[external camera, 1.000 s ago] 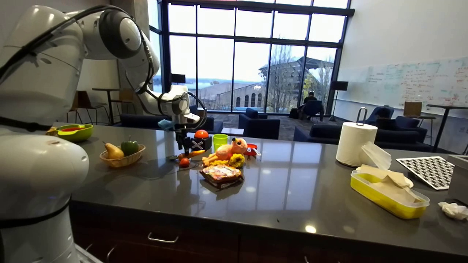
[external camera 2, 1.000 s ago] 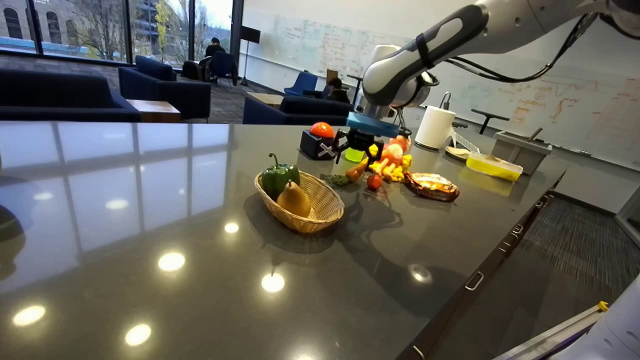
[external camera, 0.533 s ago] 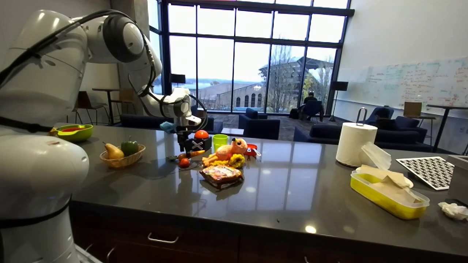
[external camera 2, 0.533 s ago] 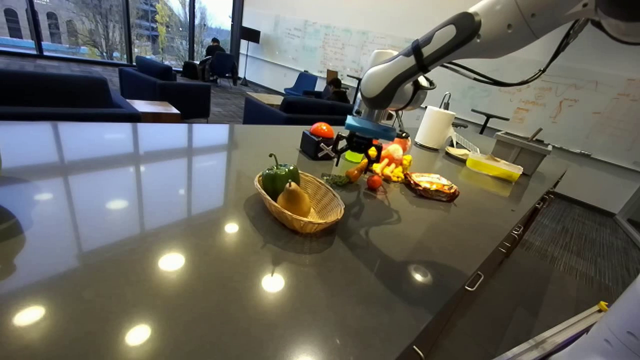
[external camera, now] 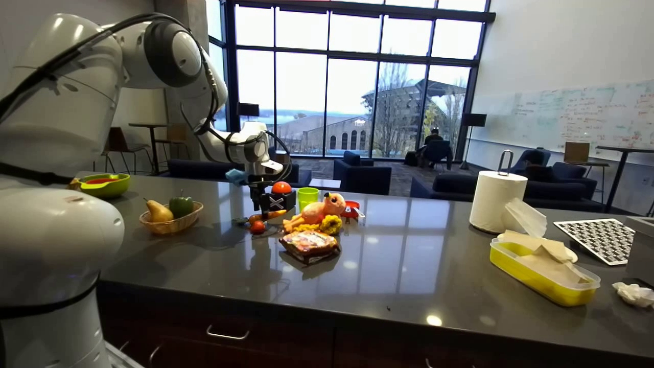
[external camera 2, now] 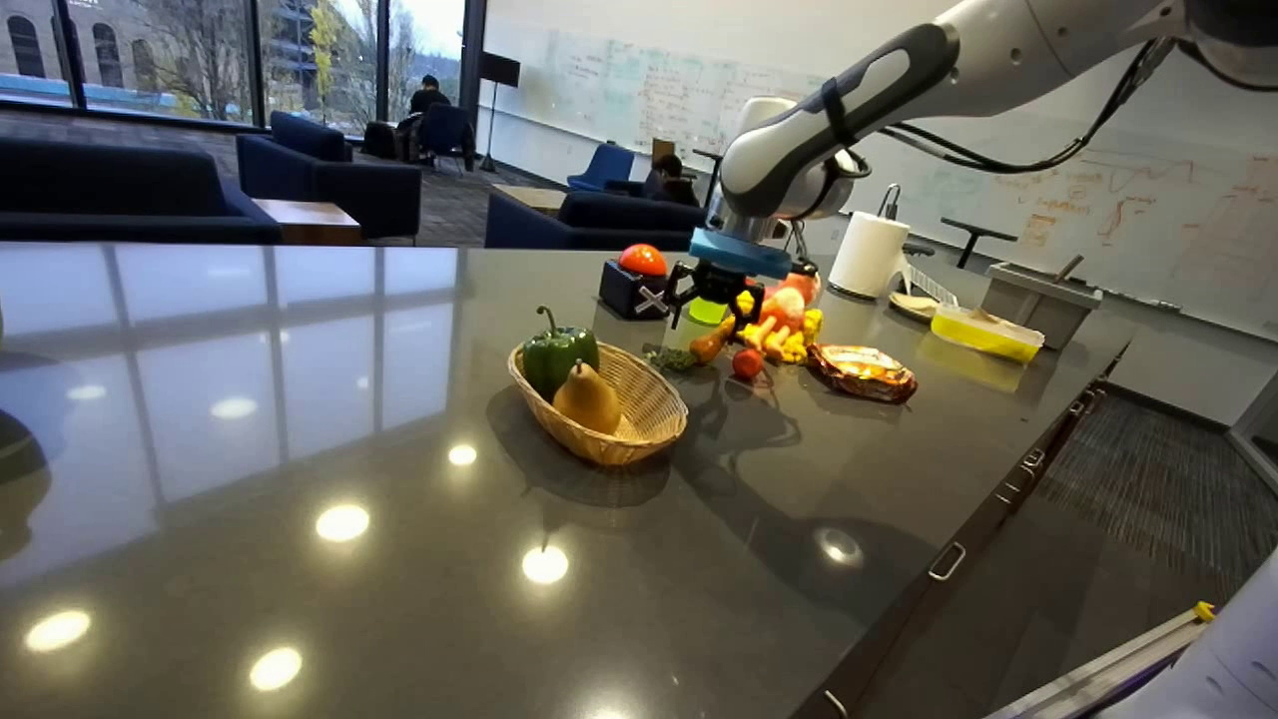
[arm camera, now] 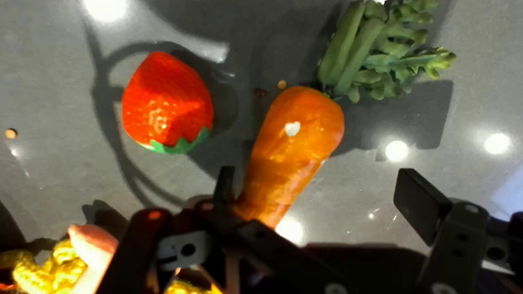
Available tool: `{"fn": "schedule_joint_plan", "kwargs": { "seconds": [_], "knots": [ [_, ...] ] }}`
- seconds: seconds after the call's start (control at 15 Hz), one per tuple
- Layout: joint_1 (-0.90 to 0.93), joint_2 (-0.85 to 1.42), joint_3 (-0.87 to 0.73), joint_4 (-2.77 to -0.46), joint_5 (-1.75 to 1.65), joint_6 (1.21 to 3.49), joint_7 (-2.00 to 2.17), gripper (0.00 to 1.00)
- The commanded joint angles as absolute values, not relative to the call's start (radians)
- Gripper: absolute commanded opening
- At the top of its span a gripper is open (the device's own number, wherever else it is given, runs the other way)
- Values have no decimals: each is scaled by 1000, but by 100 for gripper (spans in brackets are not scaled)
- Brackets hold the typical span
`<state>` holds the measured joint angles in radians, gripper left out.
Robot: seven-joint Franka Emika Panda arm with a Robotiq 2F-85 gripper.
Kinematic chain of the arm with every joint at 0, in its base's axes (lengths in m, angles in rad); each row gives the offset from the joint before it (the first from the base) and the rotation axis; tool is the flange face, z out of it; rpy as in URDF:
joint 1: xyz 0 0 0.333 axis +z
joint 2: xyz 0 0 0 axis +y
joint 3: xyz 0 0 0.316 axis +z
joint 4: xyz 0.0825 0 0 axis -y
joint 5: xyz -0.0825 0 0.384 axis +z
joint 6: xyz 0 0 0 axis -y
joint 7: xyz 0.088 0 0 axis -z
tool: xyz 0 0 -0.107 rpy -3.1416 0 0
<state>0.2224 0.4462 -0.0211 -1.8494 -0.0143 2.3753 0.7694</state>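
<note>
Now poised near the carrot [arm camera: 292, 153] with end effector [arm camera: 320, 190] spread wide; probably light, stiff, slick; best pinched mid-body.

The glossy grey desk [external camera 2: 429, 599] carries a carrot [arm camera: 294, 151], a strawberry [arm camera: 167, 98] and, nearer its drawer-side edge, a packet [external camera: 310, 245].

Narrow gap between strawberry [arm camera: 165, 102] and carrot [arm camera: 292, 151].

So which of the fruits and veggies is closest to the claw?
The orange carrot, reaching under the open gripper; the red strawberry lies off to one side, and the pear and green pepper sit farther away in the basket.
</note>
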Motion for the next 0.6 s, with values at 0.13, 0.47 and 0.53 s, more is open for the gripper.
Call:
{"fn": "schedule_joint_plan", "kwargs": {
  "seconds": [0.13, 0.47, 0.53],
  "knots": [
    [240, 453, -37, -1823, -56, 2346, 817, 100],
    [243, 478, -34, -1814, -67, 2343, 824, 100],
    [245, 481, -35, -1816, -67, 2345, 826, 75]
  ]
}}
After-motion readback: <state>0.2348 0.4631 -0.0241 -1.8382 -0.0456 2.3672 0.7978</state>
